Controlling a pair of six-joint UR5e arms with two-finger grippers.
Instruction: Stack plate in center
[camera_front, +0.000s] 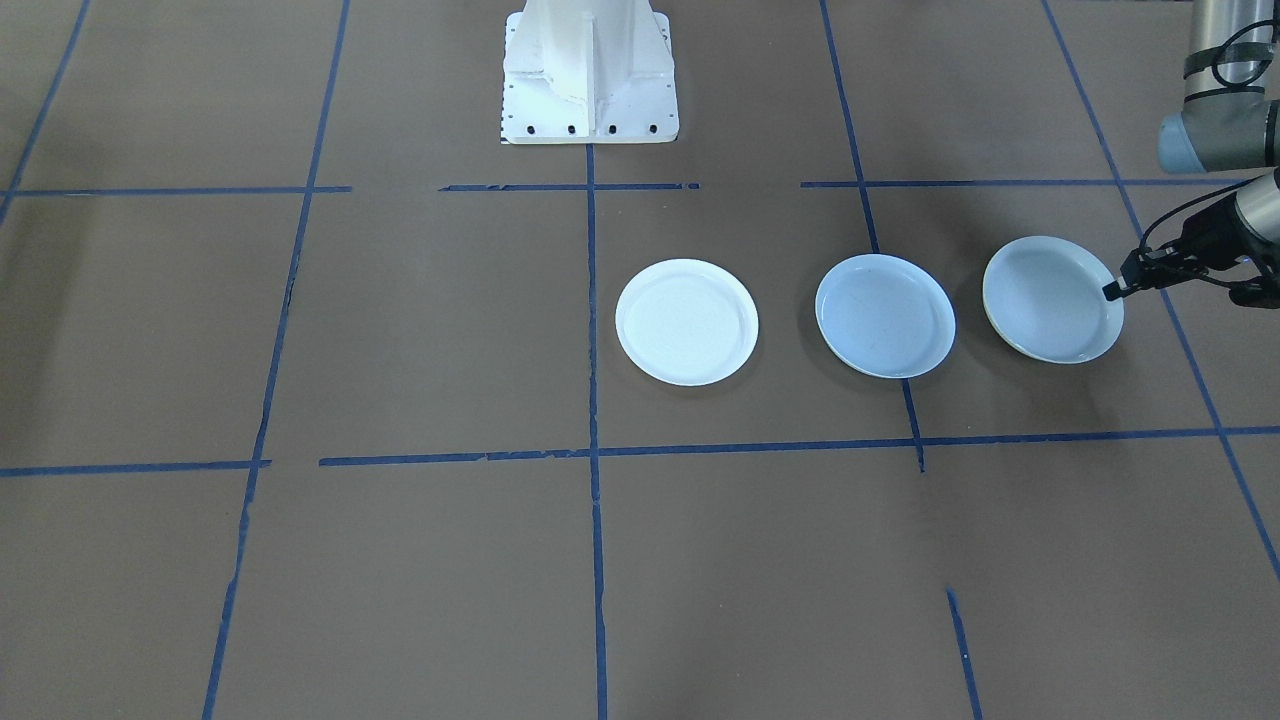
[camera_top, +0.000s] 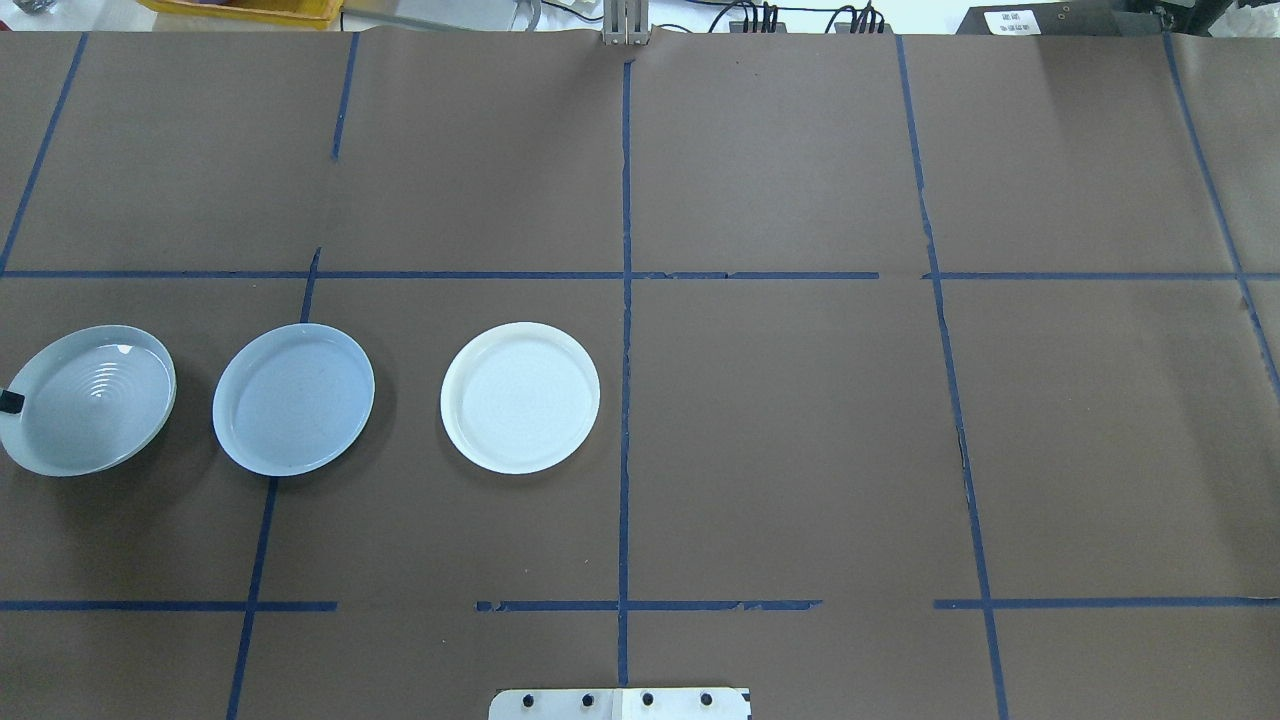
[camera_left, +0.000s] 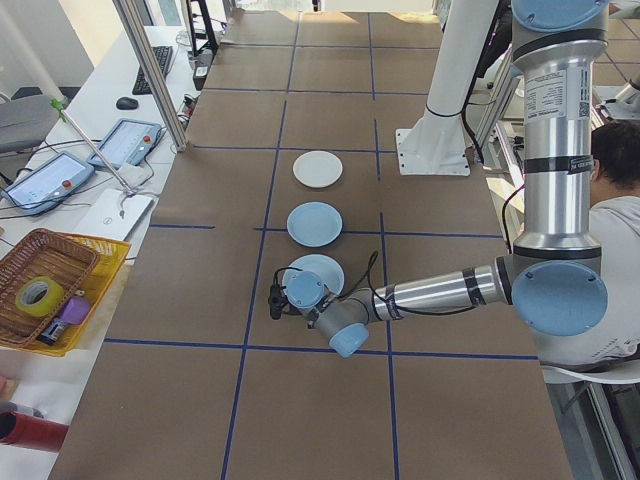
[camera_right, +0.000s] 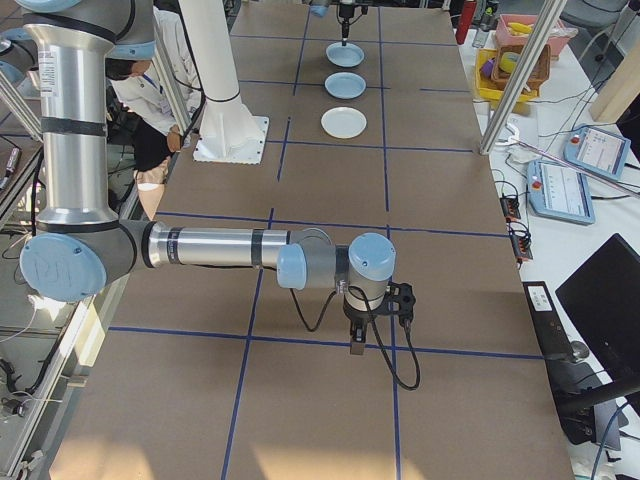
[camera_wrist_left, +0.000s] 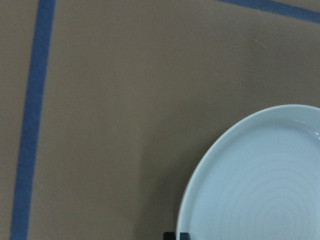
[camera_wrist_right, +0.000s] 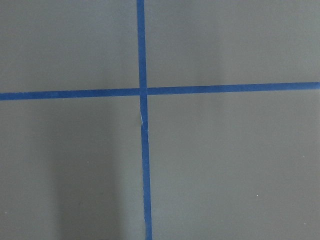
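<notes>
Left hand is clamped on the outer rim of the ringed plate, and this plate is tilted: the held side is raised and the far side stays low, near the desk. Whether the low side touches the desk cannot be told. In the overhead view only a dark fingertip shows at the plate's edge.

From this hand the center plate lies straight inward along the row, toward the middle of the desk, just beside the ringed plate but apart from it. The left arm is the nearer one by far. The judgement is that the next move is to lift the ringed plate, carry it sideways over the center plate and lower it flat there.

The center plate is round, shallow and smooth, pale blue, with a raised rim. It lies flat on the left half of the desk, and a blue tape line passes under its near edge. Being round, it has no long axis, so only the position matters.

Farther along the row lies the whiter plate, flat, near the middle tape line of the desk.

Right hand hangs over bare desk near the right end, well apart from all plates. Whether its fingers are apart or together cannot be told.
</notes>
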